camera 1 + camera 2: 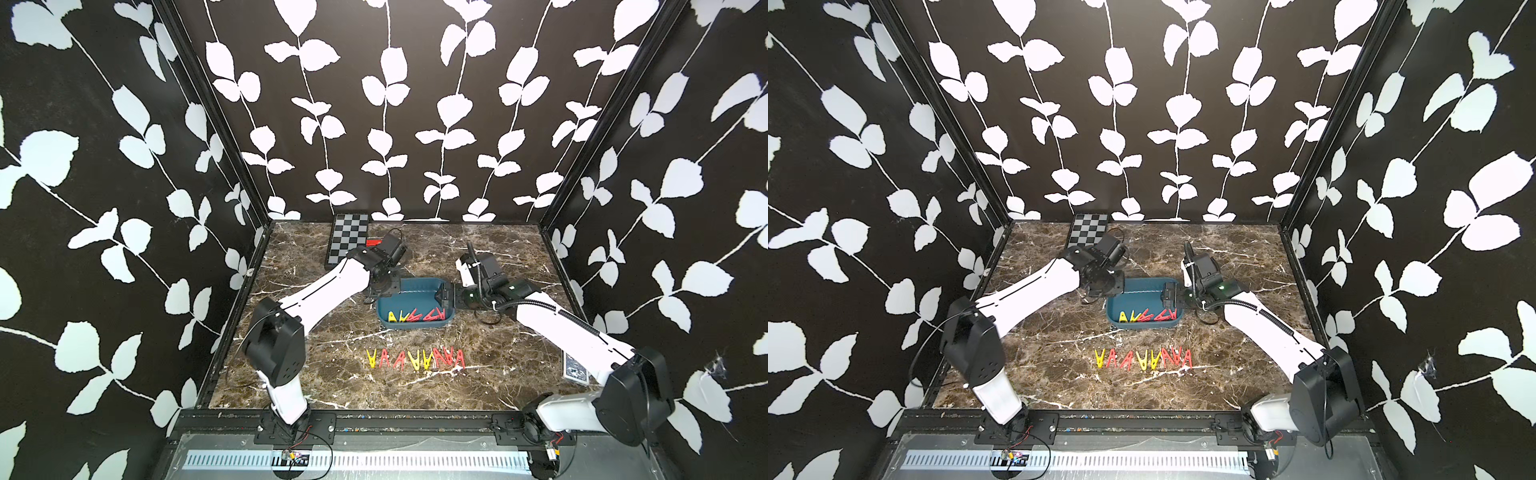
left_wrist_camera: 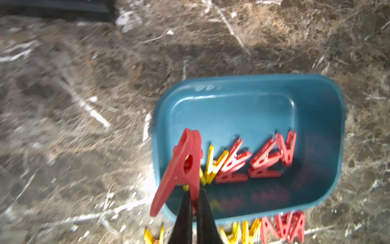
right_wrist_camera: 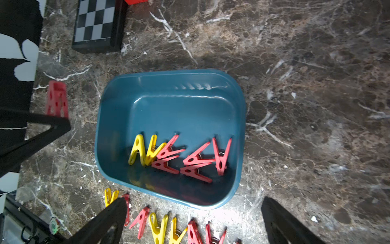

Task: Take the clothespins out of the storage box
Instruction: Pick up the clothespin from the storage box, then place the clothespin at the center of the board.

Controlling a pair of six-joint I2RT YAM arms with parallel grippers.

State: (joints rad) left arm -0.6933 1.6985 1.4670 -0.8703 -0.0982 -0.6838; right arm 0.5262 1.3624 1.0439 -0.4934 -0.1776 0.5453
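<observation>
The left gripper [image 2: 193, 202] is pinching a red clothespin [image 2: 183, 166] at the storage box's [image 2: 316, 88] left edge; the right gripper [image 1: 444, 296] is hovering open over its right end.

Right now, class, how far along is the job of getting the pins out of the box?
Done: a row of pins lies on the table in front of the box. In hand: the left gripper is shut on one red pin, near the box's edge; the right gripper is open and holds nothing. Left: about seven loose pins, two yellow and the others red, lie in the box.
</observation>
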